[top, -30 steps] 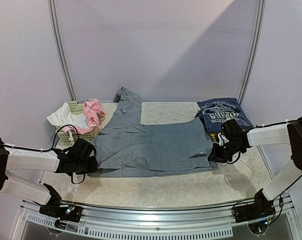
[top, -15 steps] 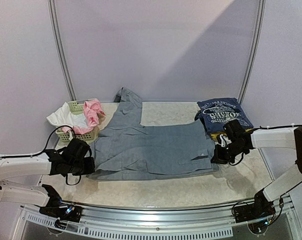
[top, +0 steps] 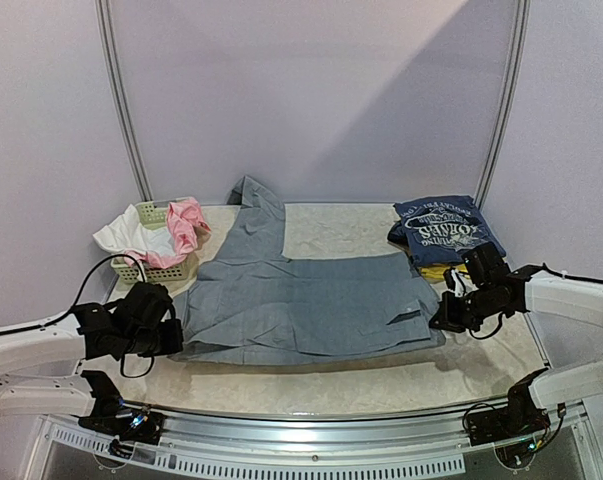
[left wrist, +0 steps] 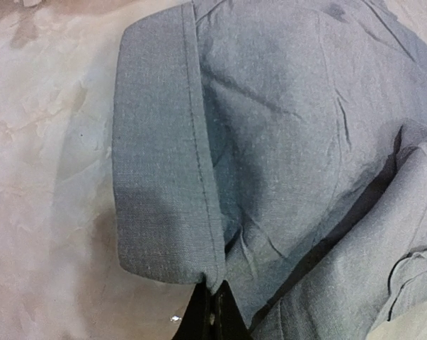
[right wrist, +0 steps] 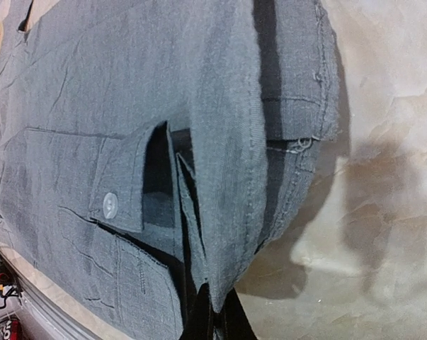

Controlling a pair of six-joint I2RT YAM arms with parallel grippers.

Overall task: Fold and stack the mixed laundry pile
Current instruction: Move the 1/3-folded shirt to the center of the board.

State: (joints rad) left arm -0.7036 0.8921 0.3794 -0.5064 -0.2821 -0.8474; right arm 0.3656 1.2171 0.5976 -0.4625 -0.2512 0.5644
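Note:
A large grey shirt lies spread across the middle of the table, one sleeve reaching toward the back wall. My left gripper (top: 171, 340) is shut on its hemmed left edge (left wrist: 167, 177); the black fingertips (left wrist: 213, 312) pinch the cloth at the bottom of the left wrist view. At the bottom-hem end my right gripper (top: 443, 320) is shut on the shirt (right wrist: 220, 142), its fingertips (right wrist: 217, 315) pinching the fabric beside a buttoned cuff (right wrist: 110, 205). A folded navy printed tee (top: 446, 228) lies at the back right. Pink (top: 186, 225) and white (top: 126, 235) pieces sit at the back left.
A pale-green lattice basket (top: 156, 268) stands at the back left under the pink and white cloth. Something yellow (top: 436, 270) shows beneath the navy tee. A metal rail (top: 301, 440) runs along the near table edge, with both arm bases there.
Both grippers have closed on the shirt's ends and drawn back toward the near edge and outward, pulling the grey shirt flatter and closer to the front.

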